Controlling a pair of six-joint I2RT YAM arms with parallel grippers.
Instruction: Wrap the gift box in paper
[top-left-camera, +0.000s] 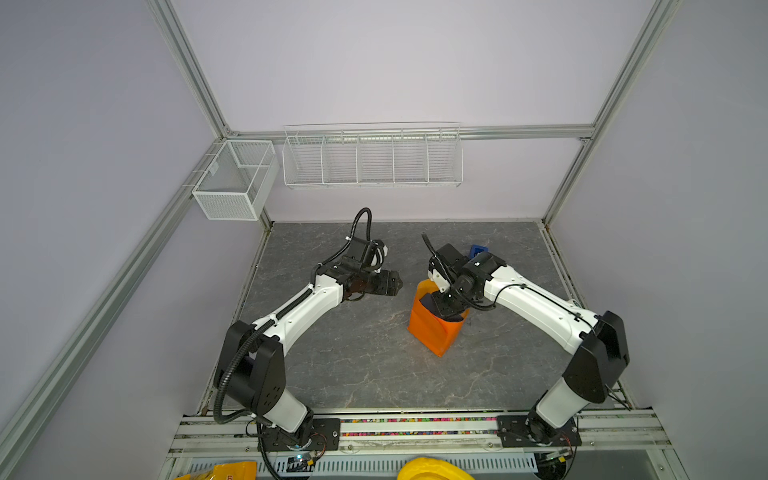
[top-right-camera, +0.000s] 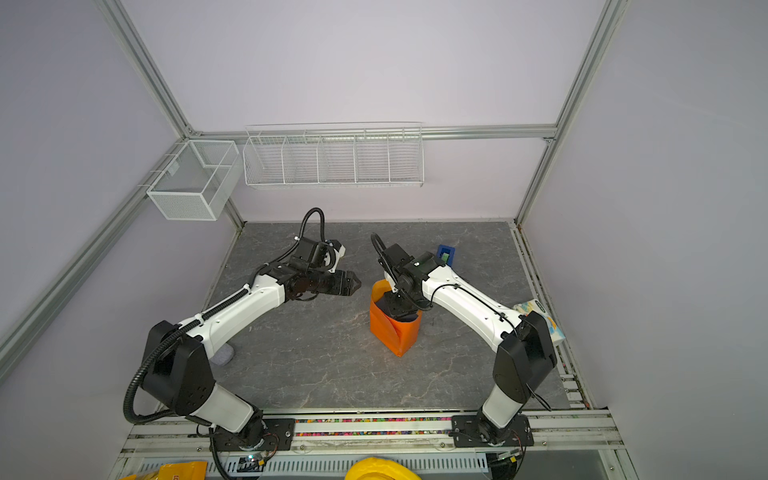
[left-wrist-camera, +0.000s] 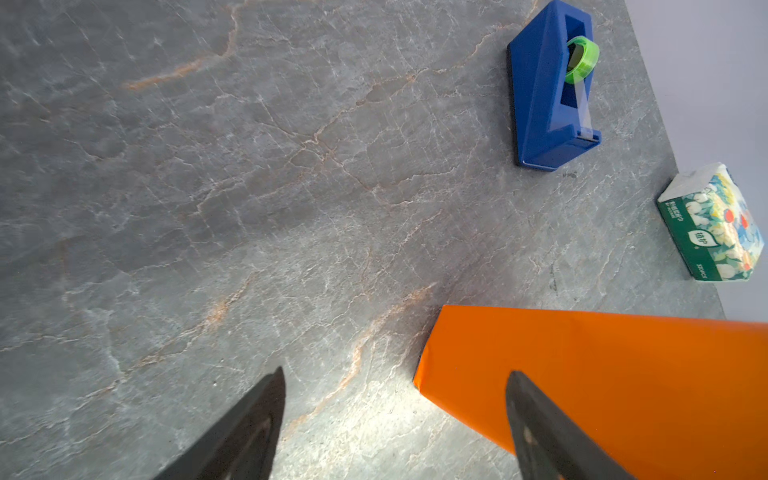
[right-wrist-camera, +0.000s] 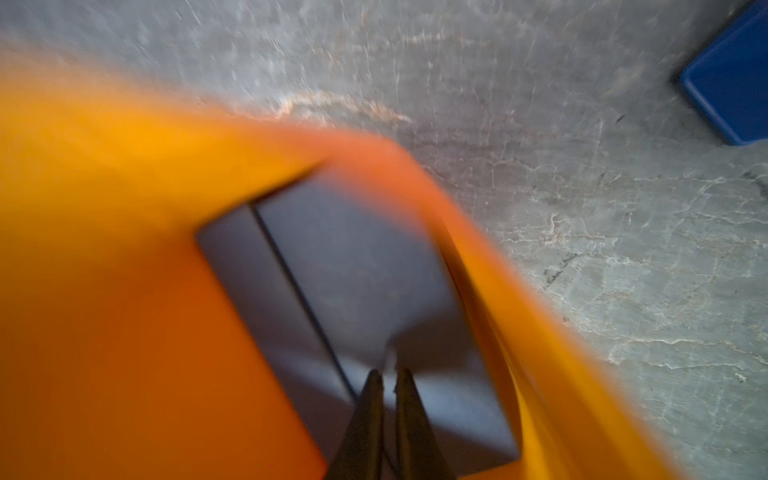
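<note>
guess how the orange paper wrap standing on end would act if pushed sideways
The paper stands tall on a narrow end, so a sideways push would probably tip it rather than slide it. Its top rim curves loosely above the box, so it would likely crumple if squeezed there.

Tissue packet (left-wrist-camera: 711, 224), green band, logo "植护"

bare table (top-left-camera: 353, 353) left of paper (top-left-camera: 432, 332), tape dispenser (left-wrist-camera: 548, 91) behind (tissue packet (left-wrist-camera: 712, 224) rightward)
</note>
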